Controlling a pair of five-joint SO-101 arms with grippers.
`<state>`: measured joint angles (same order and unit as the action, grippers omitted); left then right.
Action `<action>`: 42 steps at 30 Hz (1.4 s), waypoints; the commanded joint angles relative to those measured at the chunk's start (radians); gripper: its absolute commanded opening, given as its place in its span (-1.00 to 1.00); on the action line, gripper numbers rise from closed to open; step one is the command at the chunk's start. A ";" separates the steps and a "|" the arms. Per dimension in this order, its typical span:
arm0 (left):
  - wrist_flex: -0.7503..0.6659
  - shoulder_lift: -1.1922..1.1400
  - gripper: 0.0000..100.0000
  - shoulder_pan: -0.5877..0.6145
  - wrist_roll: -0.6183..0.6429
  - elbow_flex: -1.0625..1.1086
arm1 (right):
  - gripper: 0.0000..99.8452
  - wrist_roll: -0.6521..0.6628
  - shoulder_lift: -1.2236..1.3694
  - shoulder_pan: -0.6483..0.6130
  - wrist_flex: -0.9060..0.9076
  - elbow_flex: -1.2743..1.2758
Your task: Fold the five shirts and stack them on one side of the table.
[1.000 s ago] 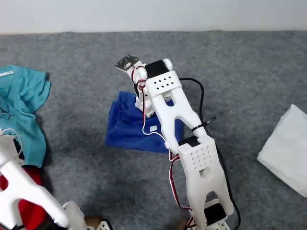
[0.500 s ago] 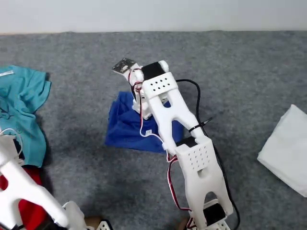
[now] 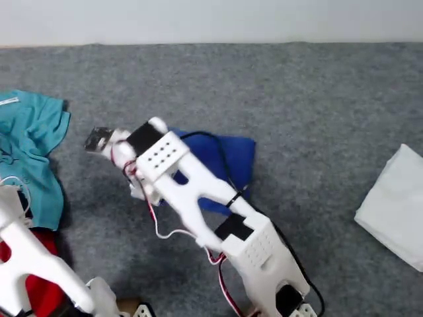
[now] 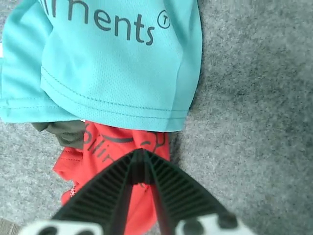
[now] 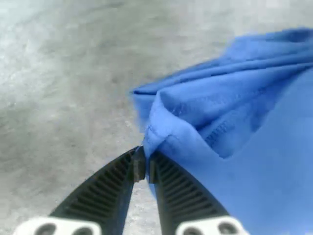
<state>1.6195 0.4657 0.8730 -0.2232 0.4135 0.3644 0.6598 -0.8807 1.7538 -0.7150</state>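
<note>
A crumpled royal-blue shirt (image 3: pixel 231 155) of soft knit fabric is lying near the middle of the grey felt-like tabletop (image 3: pixel 317 92). In the high view, part of it is hiding beneath the right white plastic arm (image 3: pixel 198 191) crossing over it. One stitched corner is being drawn out to a point, and ridges of cloth are running back from that corner toward the bulk of the garment, so its long axis is following the line of the pull. The right end effector (image 5: pixel 143 164) is pinching that corner, its ribbed black fingers closed together on the hem just above the tabletop. How the rest of the shirt is lying under the arm cannot be made out.

Well apart, at one side of the tabletop, a teal mesh shirt (image 3: pixel 30 145) with dark lettering is spreading loosely, its double-stitched hem overlapping a rumpled red shirt (image 4: pixel 107 196). A scrap of dark olive cloth (image 4: pixel 66 132) is peeking out between the two. The left end effector (image 4: pixel 139 161) is hanging over the red shirt with its fingers pressed together; whether any cloth is caught between them cannot be told.

At the opposite side, a folded white shirt (image 3: pixel 396 205) is resting flat as a neat slab, well clear of the blue one.
</note>
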 commanded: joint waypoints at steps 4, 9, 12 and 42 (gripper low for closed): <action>-0.021 0.029 -0.99 0.008 0.006 -0.018 | -0.79 0.006 -0.005 -0.030 0.036 0.009; -0.051 0.029 -0.99 0.009 0.002 0.039 | -0.56 0.005 -0.093 0.012 0.036 -0.018; -0.051 0.029 -0.99 0.006 0.002 0.044 | -0.56 0.009 -0.174 0.051 0.036 -0.025; -0.259 0.017 -0.99 -0.928 0.011 -0.022 | -0.97 0.005 -0.432 0.713 0.038 0.209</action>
<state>1.4308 0.4657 0.0261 -0.2232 0.4227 0.3644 0.3176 -0.2486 1.7538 -0.5033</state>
